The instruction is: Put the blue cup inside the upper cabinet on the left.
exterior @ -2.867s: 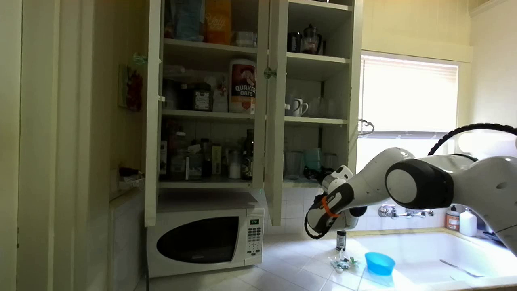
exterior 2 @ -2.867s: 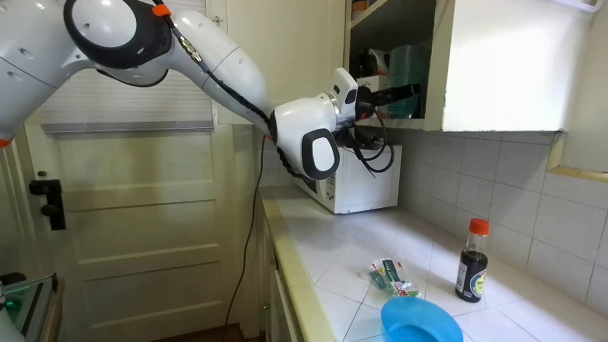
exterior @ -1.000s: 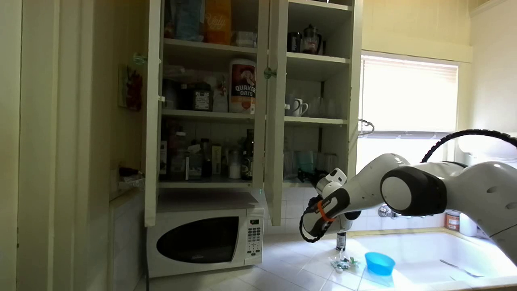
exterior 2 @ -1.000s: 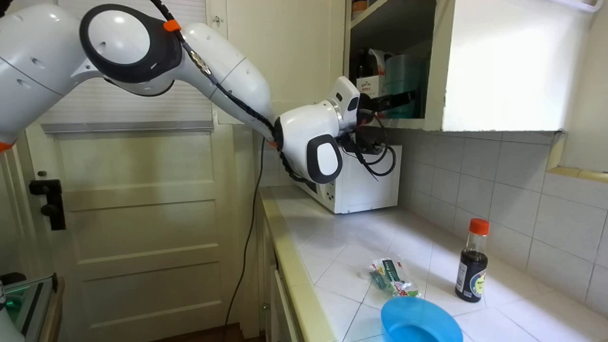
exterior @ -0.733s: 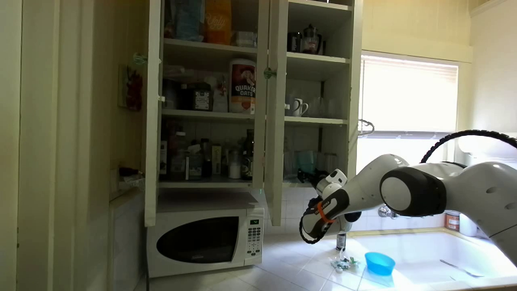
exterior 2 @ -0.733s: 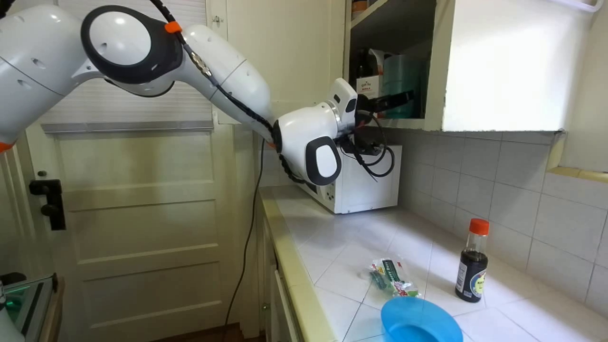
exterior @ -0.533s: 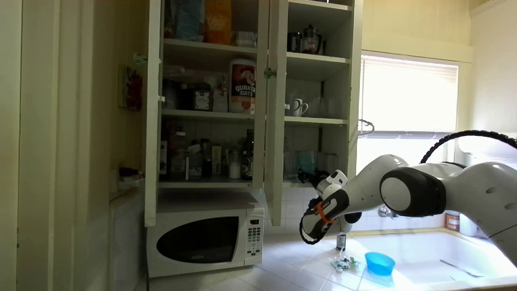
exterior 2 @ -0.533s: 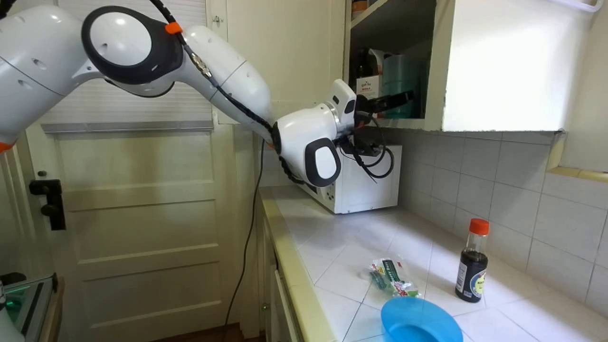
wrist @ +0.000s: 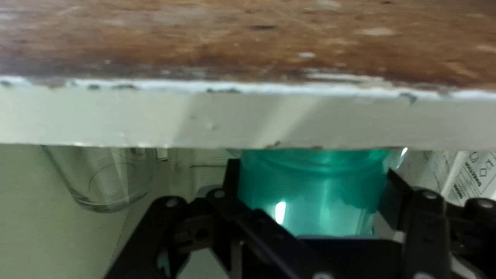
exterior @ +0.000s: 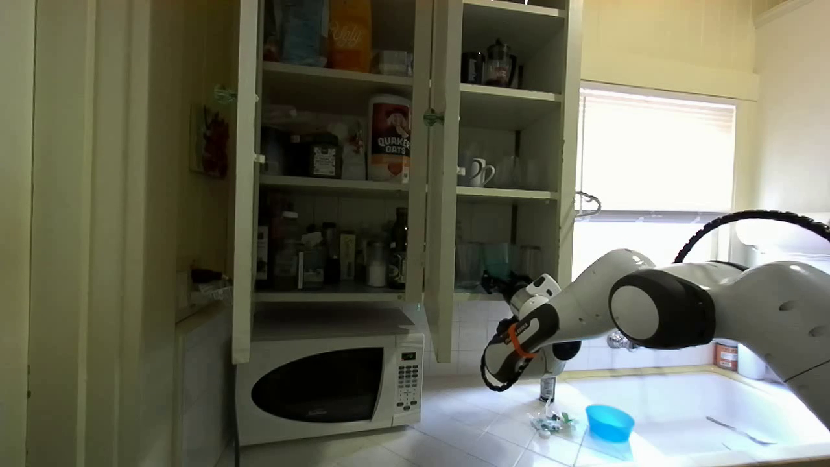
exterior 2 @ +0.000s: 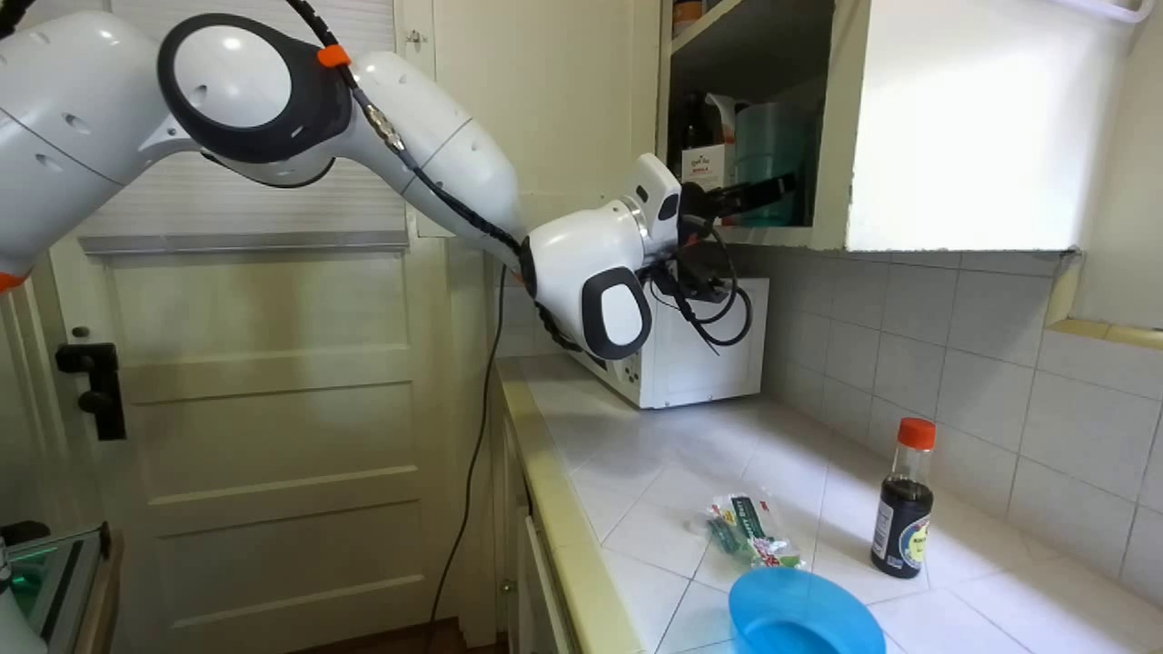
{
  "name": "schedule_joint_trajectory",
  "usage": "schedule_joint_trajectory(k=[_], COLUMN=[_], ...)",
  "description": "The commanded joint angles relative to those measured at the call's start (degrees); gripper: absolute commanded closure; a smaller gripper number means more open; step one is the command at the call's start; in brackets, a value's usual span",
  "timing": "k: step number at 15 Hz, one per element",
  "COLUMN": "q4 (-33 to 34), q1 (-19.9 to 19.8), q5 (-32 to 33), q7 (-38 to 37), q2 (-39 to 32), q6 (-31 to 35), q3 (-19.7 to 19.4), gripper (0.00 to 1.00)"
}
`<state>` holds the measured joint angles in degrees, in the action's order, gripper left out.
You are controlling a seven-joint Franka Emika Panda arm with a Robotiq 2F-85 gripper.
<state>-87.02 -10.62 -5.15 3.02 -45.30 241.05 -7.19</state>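
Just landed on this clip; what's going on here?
A robot arm has its pincer at the bottom shelf of the glassware bay, straddling a teal cup; whether it's actually gripping, I can't tell. The bright blue bowl stands apart on the counter, beside the sink, so it isn't yet in the left upper cabinet.

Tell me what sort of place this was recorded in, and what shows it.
Most likely a home kitchen: in an exterior view, a microwave sits on a tiled counter, a sink lies farther right, and the open upper cabinet holds a Quaker Oats canister.
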Motion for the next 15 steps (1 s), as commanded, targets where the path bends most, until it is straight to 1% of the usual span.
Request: schedule_joint_trajectory(k=[1,4,5,6,7,8,15], q4=[0.72,0.57,0.49,0.48,0.46,0.45,0.31], q1=[0.17,0.23,0.25,0.27,0.28,0.32,0.52], q5=[-2.49,-3.00,-3.07,-3.22,-3.24,-3.20,-3.28], q7=[1.11,1.02,0.99,1.02,1.00,1.02,1.10], q2=[-0.92,-0.87,-0.81,-0.82,-0.82,-0.82,-0.83], q6=[1.74,1.65,1.62,1.61,1.60,1.59,1.60], q3=[0.19,0.26,0.28,0.29,0.30,0.30,0.33], gripper=[0.44,0.44,0.23,0.05,0.03,0.00,0.00])
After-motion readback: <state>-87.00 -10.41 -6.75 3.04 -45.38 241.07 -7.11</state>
